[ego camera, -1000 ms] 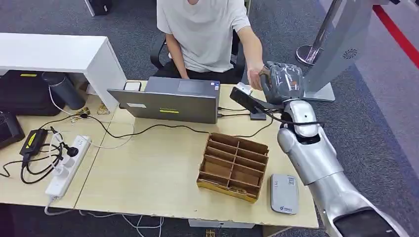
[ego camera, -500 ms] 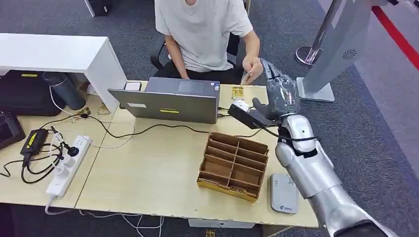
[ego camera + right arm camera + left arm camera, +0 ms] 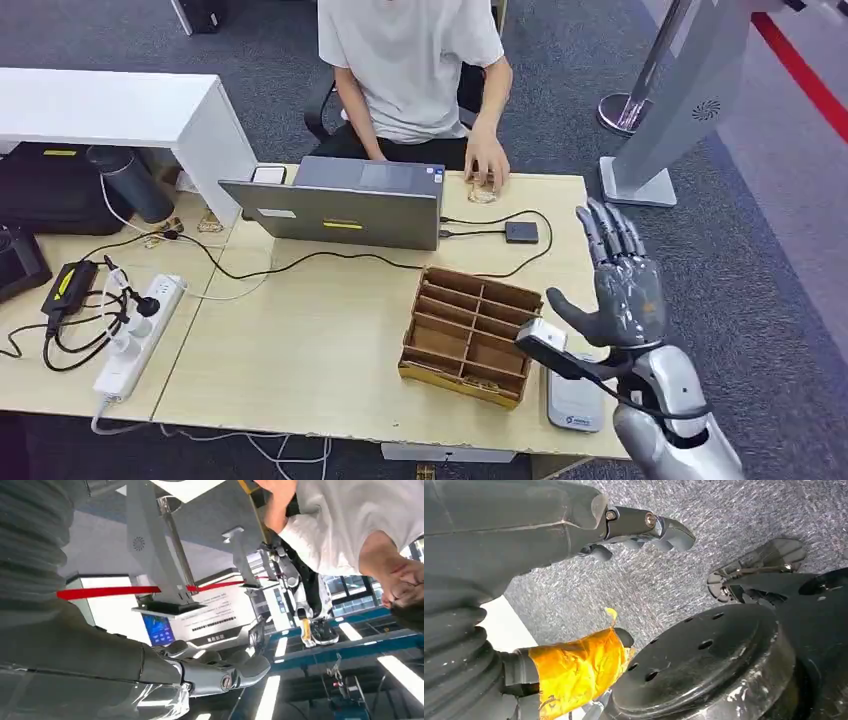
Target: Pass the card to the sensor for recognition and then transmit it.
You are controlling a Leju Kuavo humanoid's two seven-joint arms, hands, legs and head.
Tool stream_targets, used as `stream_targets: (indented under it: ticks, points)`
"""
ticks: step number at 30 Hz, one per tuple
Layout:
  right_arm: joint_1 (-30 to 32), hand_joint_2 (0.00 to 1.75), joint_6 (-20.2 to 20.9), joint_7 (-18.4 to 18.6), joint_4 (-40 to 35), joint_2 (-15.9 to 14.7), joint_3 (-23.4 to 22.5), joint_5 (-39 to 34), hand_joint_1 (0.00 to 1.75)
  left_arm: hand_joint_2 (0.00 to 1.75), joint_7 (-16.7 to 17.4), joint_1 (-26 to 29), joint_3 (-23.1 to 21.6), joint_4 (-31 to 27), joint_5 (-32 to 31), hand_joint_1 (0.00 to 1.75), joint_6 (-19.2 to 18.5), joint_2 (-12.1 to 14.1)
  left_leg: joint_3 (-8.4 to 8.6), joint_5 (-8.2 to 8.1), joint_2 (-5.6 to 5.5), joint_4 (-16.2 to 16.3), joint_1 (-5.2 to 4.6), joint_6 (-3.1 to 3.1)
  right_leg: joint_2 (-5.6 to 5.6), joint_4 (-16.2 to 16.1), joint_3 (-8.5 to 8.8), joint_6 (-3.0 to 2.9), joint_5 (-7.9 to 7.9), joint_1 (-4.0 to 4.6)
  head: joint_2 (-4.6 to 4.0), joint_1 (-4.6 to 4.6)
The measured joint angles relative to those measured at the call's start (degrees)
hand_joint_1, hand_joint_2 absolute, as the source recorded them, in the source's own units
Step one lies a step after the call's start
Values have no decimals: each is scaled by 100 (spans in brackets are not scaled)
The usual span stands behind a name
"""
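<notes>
1. Card (image 3: 481, 192), small and pale, lies on the light wooden tabletop (image 3: 320, 330) under the person's hand (image 3: 487, 165), just beside the grey laptop (image 3: 345, 205).
2. We see our right hand (image 3: 620, 285) raised over the tabletop's near right corner, fingers spread apart and holding nothing.
3. Below it lies the grey rectangular sensor pad (image 3: 574, 398), beside the brown cardboard divider tray (image 3: 472, 335).
4. Our left hand (image 3: 574, 525) hangs over grey carpet, fingers loosely apart, holding nothing.
</notes>
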Motion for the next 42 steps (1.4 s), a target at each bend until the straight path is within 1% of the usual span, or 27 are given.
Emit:
stream_targets:
  ticks: [6, 11, 15, 24, 29, 30, 34, 37, 42]
  points:
    - [836, 175, -105, -164, -840, -214, -206, -116, 0, 175, -13, 34, 88, 0, 83, 0, 33, -9, -2, 0, -4, -1, 0, 0, -6, 0, 1, 0, -1, 0, 0, 2]
    - [1443, 175, -179, -238, -1355, -313, -319, -120, 0, 175, -61, 39, 118, 0, 101, 0, 37, -15, -3, -1, 1, -2, 0, 0, -2, 0, 0, 1, -1, 0, 0, 0]
    - [1657, 175, -192, -251, -1562, -361, -379, -116, 0, 175, -61, 37, 136, 0, 103, 0, 37, -15, 0, 0, 8, -2, 0, 0, 1, 0, 1, 1, 0, -1, 0, 2]
    - [1820, 175, -188, -262, -1743, -381, -424, -135, 0, 175, -63, 37, 157, 0, 135, 0, 46, -17, 4, 3, 6, -2, 0, -3, 1, 0, 2, -2, 2, 0, 0, 2]
    - [2216, 175, -190, -258, -1899, -400, -394, -227, 0, 175, -63, 41, 195, 0, 181, 0, 63, -17, 0, 2, 5, -3, 0, -4, 0, 0, 1, -2, 1, 0, 0, 2]
    - [2273, 175, -190, -240, -1912, -413, -345, -247, 0, 175, -63, 40, 210, 0, 190, 0, 63, -20, 0, 2, 6, -3, 0, -4, 1, 0, 1, -2, 1, 0, 0, 2]
    - [2415, 175, -208, -52, -1894, -455, 99, -444, 0, 175, -66, 38, 256, 0, 203, 0, 74, -22, 0, 2, 7, -4, 1, -4, 1, 0, 0, -2, 1, 0, 0, 2]
    - [2388, 175, -267, 145, -1704, -461, 586, -457, 0, 175, -66, 29, 258, 0, 195, 0, 72, -22, 1, 2, 8, -4, 1, -4, 1, 0, 2, -2, 1, 0, 0, 2]
    - [2231, 175, -391, 297, -1271, -461, 1301, -347, 0, 175, -61, 20, 258, 0, 175, 0, 70, -26, 3, 4, 9, -4, 1, -5, 2, 1, 3, -3, 2, 0, 0, 2]
